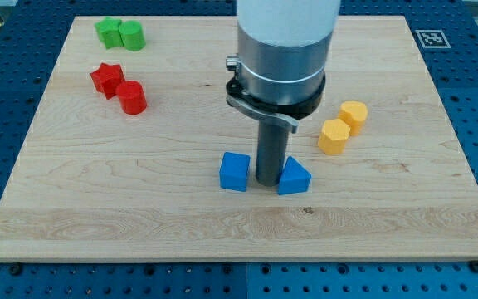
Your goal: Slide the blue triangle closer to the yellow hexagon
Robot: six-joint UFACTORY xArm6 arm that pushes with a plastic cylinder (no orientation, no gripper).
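The blue triangle (294, 177) lies on the wooden board at lower centre. My tip (267, 182) stands right at its left side, between it and a blue cube (235, 171); contact with the triangle looks likely but I cannot tell for sure. The yellow hexagon (334, 136) lies up and to the right of the triangle, with a yellow heart (353, 114) just behind it.
A red star (106, 79) and a red cylinder (132, 97) lie at the left. A green star (108, 32) and a green cylinder (131, 35) sit at the top left. The arm's large body (280, 50) hangs over the board's centre.
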